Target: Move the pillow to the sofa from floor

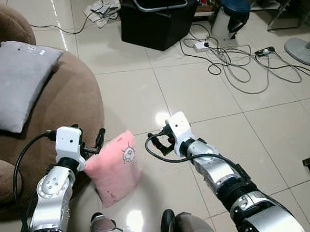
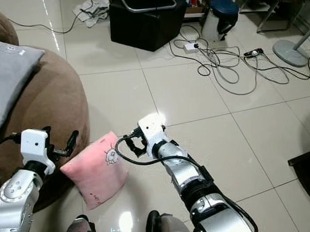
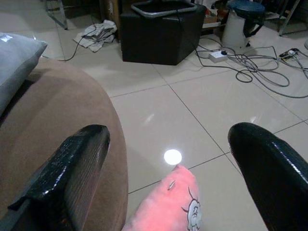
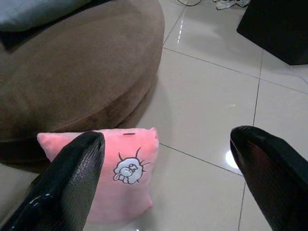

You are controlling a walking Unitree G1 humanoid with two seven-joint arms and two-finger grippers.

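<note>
Flanking the soft pink square pillow [image 1: 116, 165], propped on the glossy tiled floor [image 1: 196, 96] against the brown rounded fabric sofa [image 1: 62, 96], left claw [image 1: 95, 143] and right claw [image 1: 158, 142] hang spread apart, empty. Pinching one corner could let it slip.

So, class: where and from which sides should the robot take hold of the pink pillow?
Grip the pink pillow by its two side edges, one open gripper per side: left gripper from the sofa side, right gripper from the open floor. It stands upright, leaving both edges exposed.
</note>
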